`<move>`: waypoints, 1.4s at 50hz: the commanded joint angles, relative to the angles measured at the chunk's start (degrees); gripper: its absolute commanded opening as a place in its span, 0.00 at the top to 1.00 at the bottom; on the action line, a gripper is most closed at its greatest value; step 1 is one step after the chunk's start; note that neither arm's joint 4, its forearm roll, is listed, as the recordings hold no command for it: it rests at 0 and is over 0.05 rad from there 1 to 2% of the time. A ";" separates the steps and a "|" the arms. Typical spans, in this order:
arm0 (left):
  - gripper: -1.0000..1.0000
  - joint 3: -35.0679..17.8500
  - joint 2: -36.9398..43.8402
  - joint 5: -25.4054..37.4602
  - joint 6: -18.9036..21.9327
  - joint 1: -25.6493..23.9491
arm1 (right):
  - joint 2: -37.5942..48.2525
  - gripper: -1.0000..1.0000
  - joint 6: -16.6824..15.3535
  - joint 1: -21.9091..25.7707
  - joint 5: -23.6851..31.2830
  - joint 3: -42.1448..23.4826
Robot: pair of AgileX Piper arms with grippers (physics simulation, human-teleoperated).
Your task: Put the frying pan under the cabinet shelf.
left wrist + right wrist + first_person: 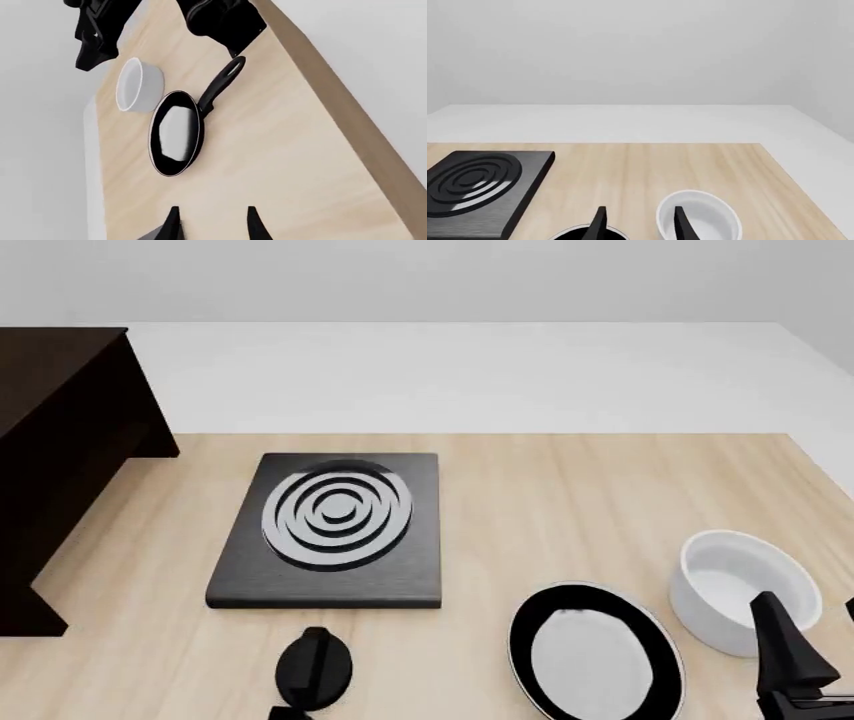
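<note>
Pan not yet moved; approx 0 of task done.
L to R: dark brown wooden cabinet shelf (60, 440) far left; round black frying pan (594, 655) near right, beside white bowl (741, 590). Right gripper (637, 222) parted, empty. Left gripper (212, 222) likewise.

Stove plate blocks my straight line.
Bare table (561, 490) lies between stove plate (334, 530) and cabinet shelf (60, 440); I see knob (316, 668) nearside.
</note>
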 commanded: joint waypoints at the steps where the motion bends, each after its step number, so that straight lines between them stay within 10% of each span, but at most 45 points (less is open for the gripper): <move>1: 0.00 1.86 3.45 -6.85 5.59 0.60 | 0.00 0.00 -0.01 0.00 -0.01 0.00; 70: 0.00 2.43 19.13 -27.03 13.96 -2.85 | 0.00 0.00 -0.01 0.00 -0.01 0.00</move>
